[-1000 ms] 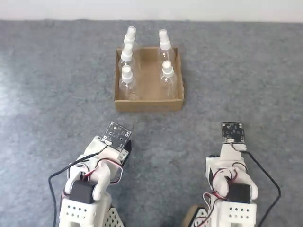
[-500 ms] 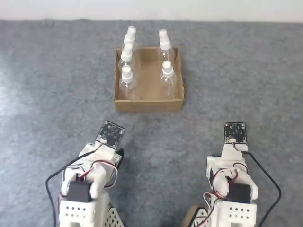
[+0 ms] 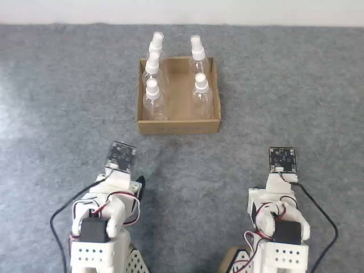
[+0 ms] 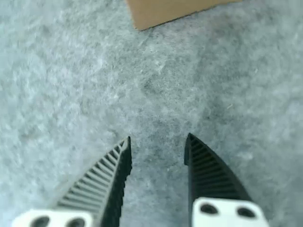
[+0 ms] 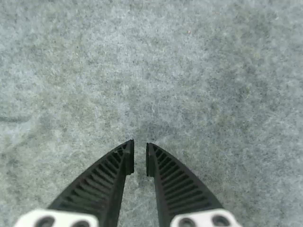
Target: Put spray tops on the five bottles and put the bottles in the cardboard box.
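A grey, fuzzy, felt-like table cover (image 3: pixel 68 114) runs across the scene to a pale strip (image 3: pixel 182 11) at the far edge. Nearest sit two white arms side by side, the left arm (image 3: pixel 105 219) and the right arm (image 3: pixel 278 219), each looped with red and black wires. The wrist views add what the high view hides beneath the arms. The left gripper (image 4: pixel 158 139) has its ribbed black fingers spread apart over bare cover. The right gripper (image 5: pixel 139 143) has its tips drawn together with a sliver between them, holding nothing. The left wrist view also catches a plain brown corner of the cardboard box (image 4: pixel 165 9). From above, that shallow, square cardboard box (image 3: pixel 179 126) lies well beyond both arms. Five clear bottles (image 3: pixel 153 101) stand upright inside it, each with a white spray top (image 3: pixel 152 85): three on the left arm's side, two on the right's.
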Controlling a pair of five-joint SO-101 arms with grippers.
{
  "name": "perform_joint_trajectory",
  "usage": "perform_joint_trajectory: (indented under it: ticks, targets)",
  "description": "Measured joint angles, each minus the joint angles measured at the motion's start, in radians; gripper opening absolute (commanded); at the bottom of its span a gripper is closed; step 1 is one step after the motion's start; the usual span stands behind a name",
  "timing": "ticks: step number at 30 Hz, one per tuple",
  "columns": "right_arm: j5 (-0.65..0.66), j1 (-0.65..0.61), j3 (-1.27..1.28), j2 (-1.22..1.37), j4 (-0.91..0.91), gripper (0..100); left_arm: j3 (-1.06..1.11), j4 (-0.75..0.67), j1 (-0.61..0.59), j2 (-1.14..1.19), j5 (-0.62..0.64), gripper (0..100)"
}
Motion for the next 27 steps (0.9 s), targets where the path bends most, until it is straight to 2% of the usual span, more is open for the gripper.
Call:
perform_joint_trajectory:
  ticks: [6,9,13,27]
  targets:
    - [0.0,0.0,0.0,0.0,0.0,0.6,0.0,0.0,-0.003,0.0,0.233,17]
    - [0.0,0.0,0.0,0.0,0.0,0.6,0.0,0.0,-0.003,0.0,0.281,11]
    - [0.0,0.0,0.0,0.0,0.0,0.6,0.0,0.0,-0.002,0.0,0.307,1]
    - [0.0,0.0,0.0,0.0,0.0,0.6,0.0,0.0,-0.003,0.0,0.31,1]
